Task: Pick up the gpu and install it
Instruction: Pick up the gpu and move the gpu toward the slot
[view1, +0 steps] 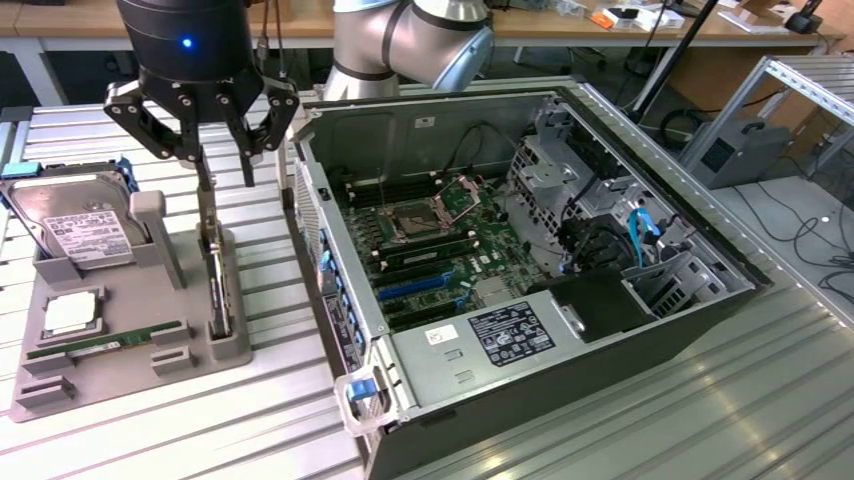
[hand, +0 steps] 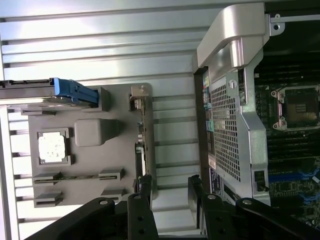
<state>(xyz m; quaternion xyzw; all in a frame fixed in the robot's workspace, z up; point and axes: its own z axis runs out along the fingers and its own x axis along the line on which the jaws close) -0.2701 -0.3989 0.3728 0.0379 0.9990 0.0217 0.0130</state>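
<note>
Okay, gripper (view1: 214, 150) hung open, empty, just above the gpu (view1: 215, 280); card stood on edge, long axis alongside the case (view1: 310, 215).

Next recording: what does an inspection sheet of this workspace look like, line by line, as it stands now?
Surface: ribbed metal table carrying a grey fixture tray.
Job's things: gpu standing on edge in a tray slot; open computer case beside the tray, motherboard exposed.
Clutter: hard drive, CPU and RAM stick, all in the tray.
Grippers: pincer open, directly over the gpu, holding nothing.
Cables: blue cables inside the case; black cables on the floor.
Surroundings: wooden benches behind.
</note>
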